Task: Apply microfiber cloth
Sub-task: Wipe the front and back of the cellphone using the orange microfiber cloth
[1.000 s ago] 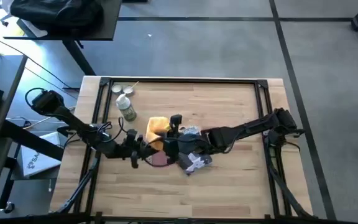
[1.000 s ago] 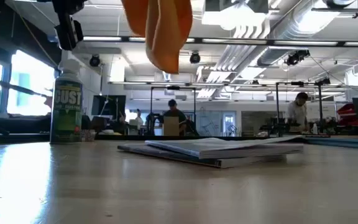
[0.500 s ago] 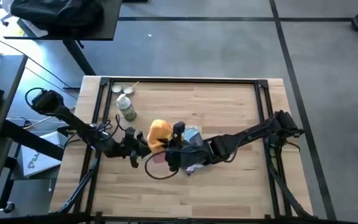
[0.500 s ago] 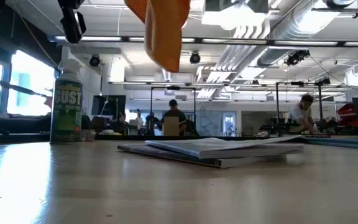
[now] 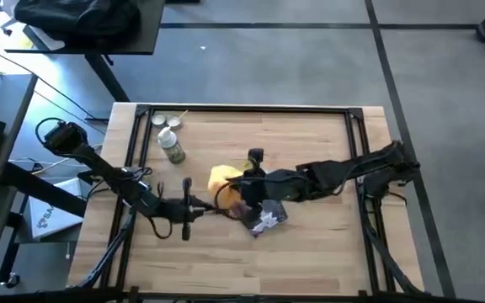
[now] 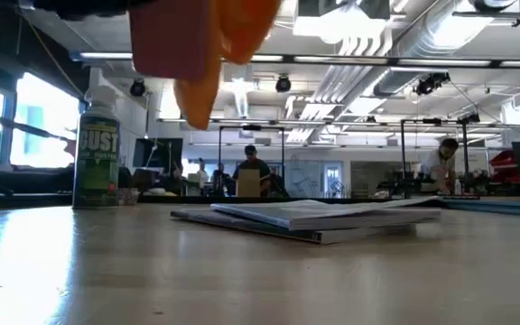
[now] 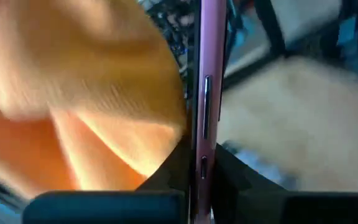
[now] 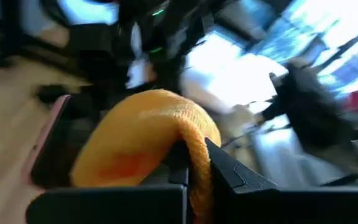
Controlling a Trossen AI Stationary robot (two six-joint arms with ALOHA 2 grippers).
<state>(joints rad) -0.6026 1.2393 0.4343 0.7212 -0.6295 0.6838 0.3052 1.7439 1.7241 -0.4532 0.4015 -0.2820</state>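
The right gripper (image 8: 194, 177) pinches the microfiber cloth (image 5: 222, 178) so it hangs against the phone (image 7: 199, 99) (edge-on, pink-rimmed), which the left gripper (image 7: 199, 171) clamps aloft for wiping.

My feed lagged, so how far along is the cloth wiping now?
Done: right gripper holds the soft orange-yellow microfiber cloth aloft. In hand: left gripper clamps the thin pink-edged phone on edge, cloth beside it. Left: wiping; contact is unclear.
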